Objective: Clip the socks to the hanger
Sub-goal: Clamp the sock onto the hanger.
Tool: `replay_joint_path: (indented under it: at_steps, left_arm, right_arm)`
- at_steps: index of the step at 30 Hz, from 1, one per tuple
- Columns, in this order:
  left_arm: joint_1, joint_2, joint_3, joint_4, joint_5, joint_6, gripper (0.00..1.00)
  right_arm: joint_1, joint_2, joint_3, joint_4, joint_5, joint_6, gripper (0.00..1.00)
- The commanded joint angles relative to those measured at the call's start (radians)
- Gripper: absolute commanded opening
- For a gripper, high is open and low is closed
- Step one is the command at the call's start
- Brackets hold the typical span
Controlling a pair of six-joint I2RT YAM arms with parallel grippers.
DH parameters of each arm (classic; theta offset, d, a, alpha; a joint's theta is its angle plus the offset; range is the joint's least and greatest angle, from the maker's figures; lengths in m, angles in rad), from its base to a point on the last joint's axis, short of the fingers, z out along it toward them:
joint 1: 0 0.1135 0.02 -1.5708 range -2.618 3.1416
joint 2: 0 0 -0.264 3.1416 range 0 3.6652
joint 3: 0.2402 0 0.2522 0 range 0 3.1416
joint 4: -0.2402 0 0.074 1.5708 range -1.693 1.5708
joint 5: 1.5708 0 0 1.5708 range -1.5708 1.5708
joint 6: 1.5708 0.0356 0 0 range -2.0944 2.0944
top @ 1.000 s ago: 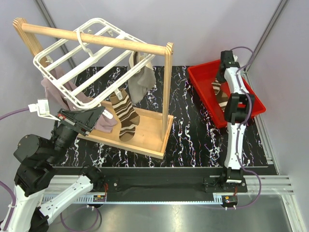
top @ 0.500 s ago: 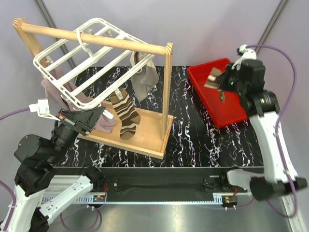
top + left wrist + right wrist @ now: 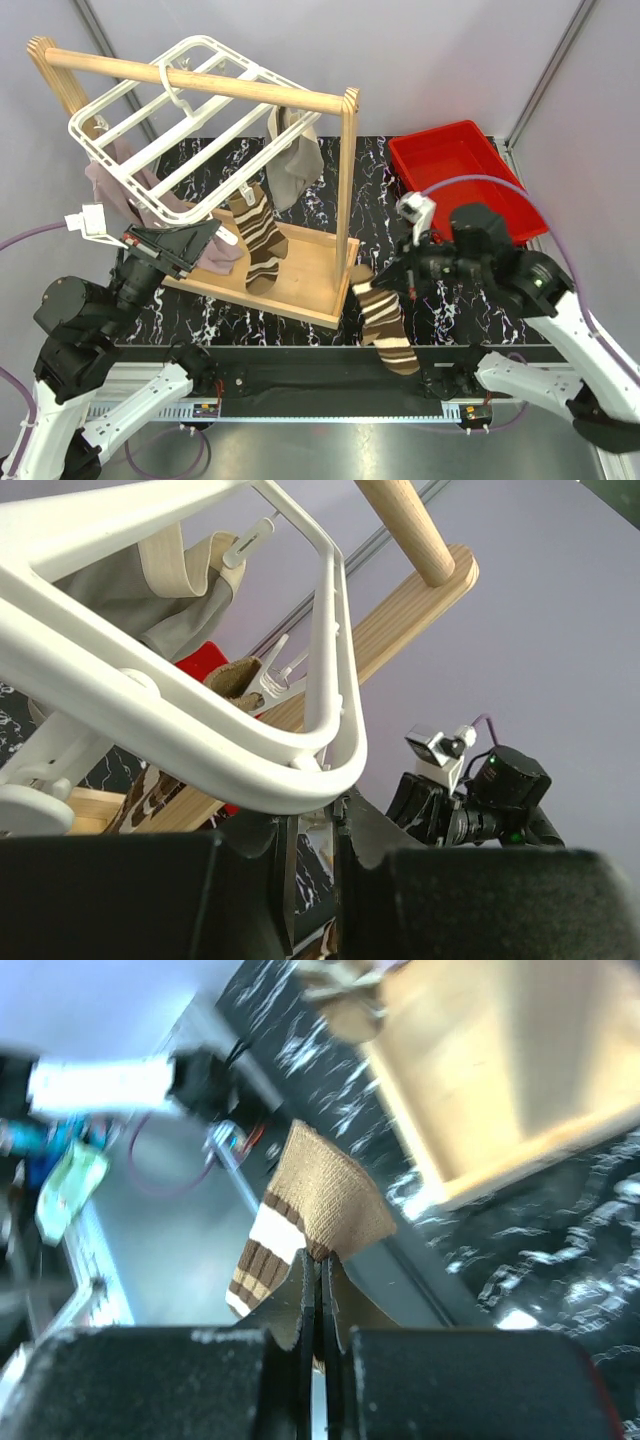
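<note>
Two striped socks are in view. The hung sock (image 3: 258, 235) dangles under the hanger (image 3: 150, 710). The carried sock (image 3: 385, 320) hangs from the right claw (image 3: 320, 1265), pinched tight at its cuff, over the near edge of the table (image 3: 400, 200) beside the wooden stand (image 3: 310, 285). To my eye the carry should go slowly, with the cuff kept topmost and flat for the hanger. That sock points toe down, its long axis near upright. The left claw (image 3: 312, 830) grips the frame.
</note>
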Motion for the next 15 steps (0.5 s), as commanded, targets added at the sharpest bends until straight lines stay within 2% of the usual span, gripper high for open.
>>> replay_joint_path:
  at_steps: [1,5,9,15]
  left_arm:
    - [0.0,0.028,-0.012,0.016,0.064,-0.017,0.0]
    - [0.001,0.031,-0.006,0.005,0.056,-0.017,0.0]
    - [0.001,0.03,0.005,-0.01,0.044,-0.015,0.0]
    - [0.001,0.037,0.015,-0.018,0.052,-0.015,0.0]
  right_arm:
    - [0.21,0.065,0.002,0.166,0.029,0.042,0.0]
    - [0.419,0.243,0.149,0.222,0.209,-0.024,0.0]
    - [0.466,0.369,0.221,0.356,0.233,-0.062,0.0]
    - [0.472,0.464,0.33,0.411,0.19,-0.128,0.0]
